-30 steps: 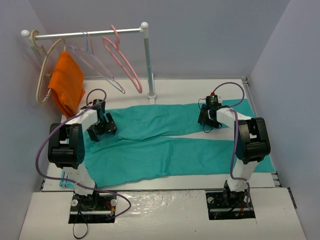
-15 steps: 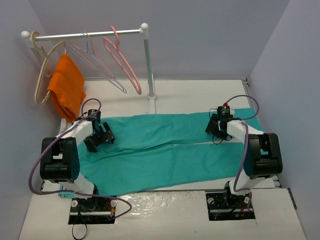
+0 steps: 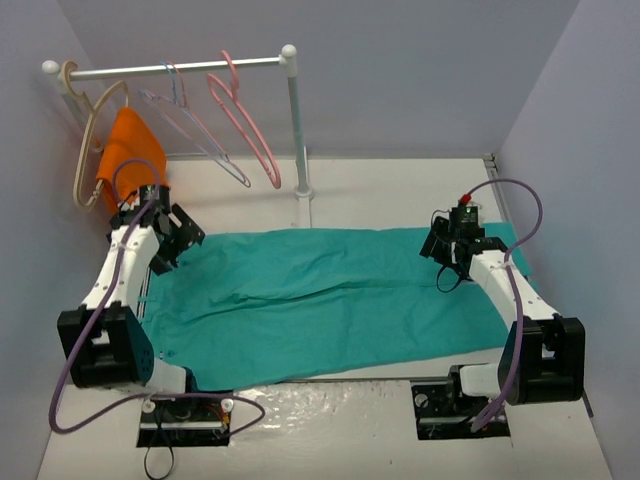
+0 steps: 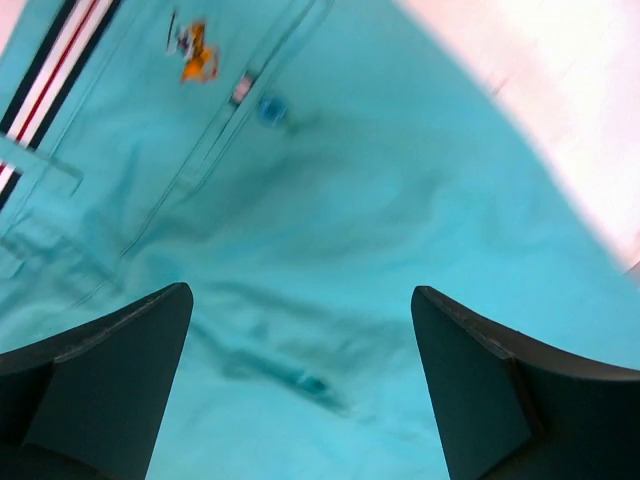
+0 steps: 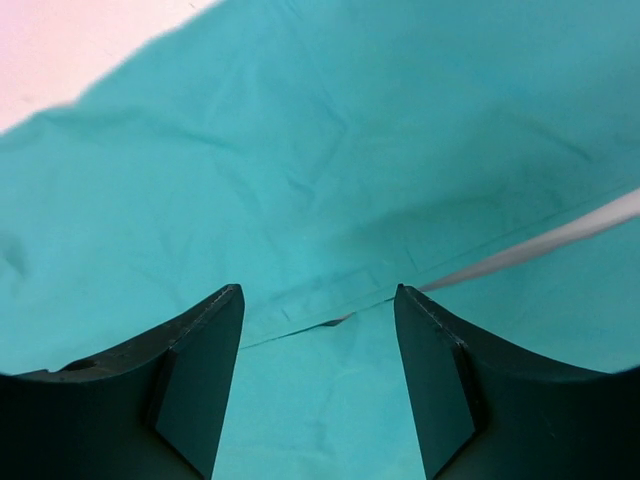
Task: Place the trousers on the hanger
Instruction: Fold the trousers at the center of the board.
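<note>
Left gripper (image 4: pixel 300 298) and right gripper (image 5: pixel 318 293) gape empty above the trousers (image 3: pixel 330 290); my left wrist view shows their striped band (image 4: pixel 45 60).

The trousers (image 3: pixel 330 300) are seen to be matt woven cloth, softly creased, with stitched seams. The hanger (image 3: pixel 276 180) is seen as thin, smooth, plastic-looking. The table (image 3: pixel 400 195) is finished in smooth, somewhat glossy white.

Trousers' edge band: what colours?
The band is dark and white with a thin red line, clearest in left wrist view.
</note>
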Robot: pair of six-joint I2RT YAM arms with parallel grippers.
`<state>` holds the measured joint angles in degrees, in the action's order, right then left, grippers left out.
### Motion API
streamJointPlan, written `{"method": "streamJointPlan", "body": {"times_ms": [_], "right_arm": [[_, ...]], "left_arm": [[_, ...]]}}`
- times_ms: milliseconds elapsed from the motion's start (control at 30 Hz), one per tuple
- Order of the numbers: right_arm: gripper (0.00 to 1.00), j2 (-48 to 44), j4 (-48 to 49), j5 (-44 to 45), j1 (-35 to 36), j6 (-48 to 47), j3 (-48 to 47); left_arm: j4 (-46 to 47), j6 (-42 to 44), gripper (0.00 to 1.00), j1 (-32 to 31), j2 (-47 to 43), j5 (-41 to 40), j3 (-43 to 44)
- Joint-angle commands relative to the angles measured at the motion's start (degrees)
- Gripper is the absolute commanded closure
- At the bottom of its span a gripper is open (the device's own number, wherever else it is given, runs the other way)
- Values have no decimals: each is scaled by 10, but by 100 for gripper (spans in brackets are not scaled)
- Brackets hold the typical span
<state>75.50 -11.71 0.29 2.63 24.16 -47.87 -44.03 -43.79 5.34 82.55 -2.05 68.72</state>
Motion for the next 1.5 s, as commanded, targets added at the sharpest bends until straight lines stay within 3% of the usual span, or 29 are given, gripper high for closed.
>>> {"method": "streamJointPlan", "body": {"times_ms": [0, 267, 567, 733, 900, 1033, 1100, 1167, 1233, 1267, 1333, 1467], "right_arm": [[40, -30, 10, -13, 12, -12, -14], [39, -36, 39, -33, 27, -12, 16], [38, -36, 49, -41, 34, -23, 30], [38, -28, 51, -35, 34, -25, 34], [38, -19, 53, -30, 34, -21, 24], [38, -16, 54, -29, 34, -18, 18], [39, -17, 54, -25, 35, -18, 15], [38, -17, 53, -17, 35, -19, 12], [38, -12, 53, -9, 35, -21, 4], [38, -7, 53, -8, 34, -20, -3], [38, 4, 51, -6, 34, -17, -21], [38, 52, 40, 48, 33, 3, -81]], "left_arm": [[-9, -121, 11, 9, 83, -34, 87], [-56, -210, 11, 9, 239, -51, 229], [-132, -253, 11, 14, 365, -82, 354], [-161, -274, 12, 15, 410, -73, 371], [-166, -278, 18, 17, 413, -75, 354], [-170, -277, 28, 16, 425, -69, 352], [-171, -277, 39, 16, 431, -66, 348], [-168, -277, 55, 16, 431, -65, 343], [-163, -276, 82, 16, 424, -63, 334], [-161, -272, 90, 16, 417, -65, 332], [-155, -260, 99, 17, 406, -70, 335], [-130, -233, 100, 17, 364, -63, 316]]}}
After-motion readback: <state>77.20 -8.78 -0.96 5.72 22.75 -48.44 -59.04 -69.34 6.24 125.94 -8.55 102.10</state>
